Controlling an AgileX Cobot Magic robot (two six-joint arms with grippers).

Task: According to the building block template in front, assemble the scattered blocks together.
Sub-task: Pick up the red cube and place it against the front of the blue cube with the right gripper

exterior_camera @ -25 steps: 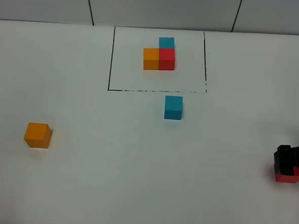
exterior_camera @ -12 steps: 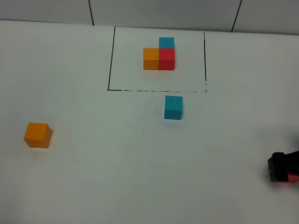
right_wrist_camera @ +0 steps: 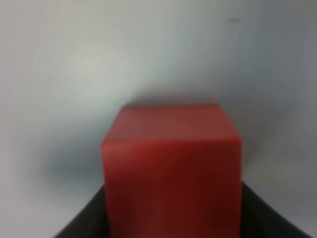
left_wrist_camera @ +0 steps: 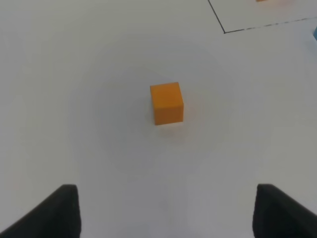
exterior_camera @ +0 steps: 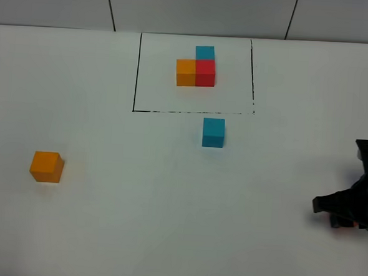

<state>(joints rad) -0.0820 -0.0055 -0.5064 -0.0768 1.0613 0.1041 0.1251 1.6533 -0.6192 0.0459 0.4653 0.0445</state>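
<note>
Exterior high view puts the building block template [exterior_camera: 196,67] at the far middle of the bench [exterior_camera: 135,229]. It is an orange and a red cube joined side by side, with a blue one against the red one's far face, all inside a thin black outline. Every loose piece lies on the near side of that template. The blue cube [exterior_camera: 213,132] sits just outside the outline's near edge. The orange cube [exterior_camera: 46,166] lies well off to the template's near left. The third piece is almost hidden under the right gripper [exterior_camera: 347,212], well off to the template's near right.

The right wrist view shows it plainly. The red cube [right_wrist_camera: 171,163] fills the space between the dark jaws, which meet both its flanks, so I judge them clenched on it. Whether it has left the bench I cannot tell. The left gripper [left_wrist_camera: 166,213] hangs short of the orange cube, with its jaws spread wide and nothing between them.

These cubes look small, rigid, light and smooth-faced. A hold across two opposite flat faces, square and centred, should keep one from twisting. The faces that must mate with neighbouring cubes are best left free. Being light, a cube would slide at a slight nudge.
</note>
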